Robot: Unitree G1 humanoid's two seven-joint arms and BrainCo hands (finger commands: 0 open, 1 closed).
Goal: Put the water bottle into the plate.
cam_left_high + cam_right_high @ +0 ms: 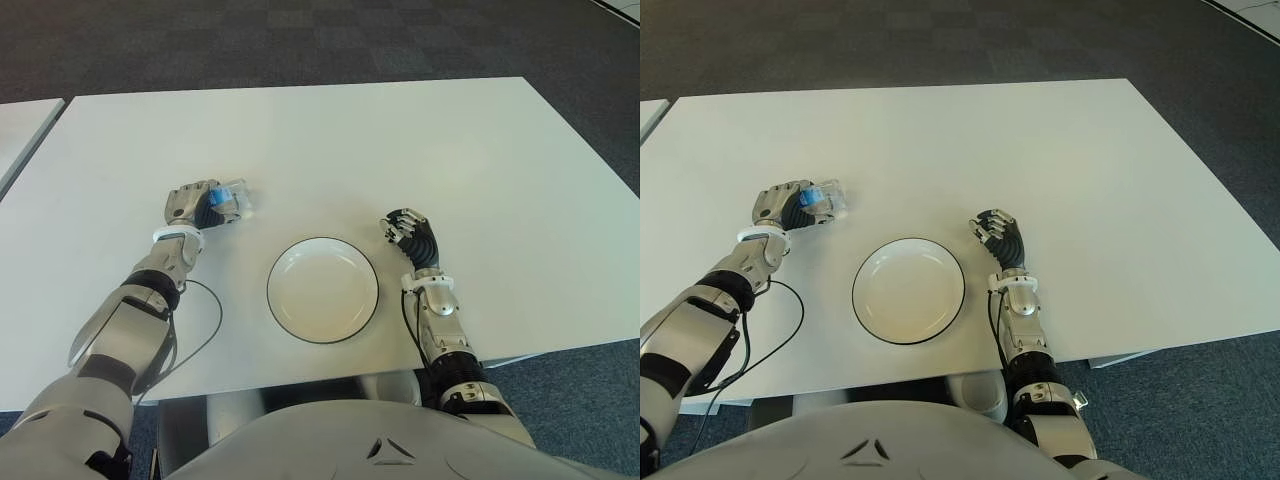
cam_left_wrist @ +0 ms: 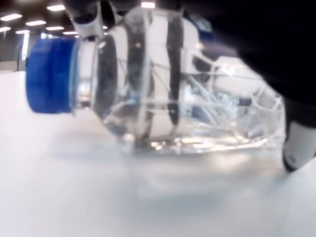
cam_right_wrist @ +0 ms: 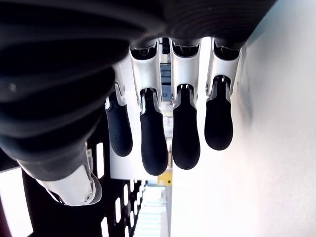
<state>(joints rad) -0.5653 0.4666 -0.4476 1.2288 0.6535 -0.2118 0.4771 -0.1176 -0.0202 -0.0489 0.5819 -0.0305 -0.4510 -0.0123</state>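
Note:
A small clear water bottle with a blue cap lies on its side on the white table, up and left of the plate. My left hand is curled around it, and a fingertip touches the table by the bottle's base. The bottle's underside sits on the tabletop in the left wrist view. The white plate with a dark rim sits near the table's front edge, between my two hands, with nothing in it. My right hand shows just right of the plate; its fingers hang relaxed and hold nothing.
The white table stretches wide behind the plate and hands. A thin black cable loops beside my left forearm near the front edge. A second table's corner shows at the far left, with dark carpet beyond.

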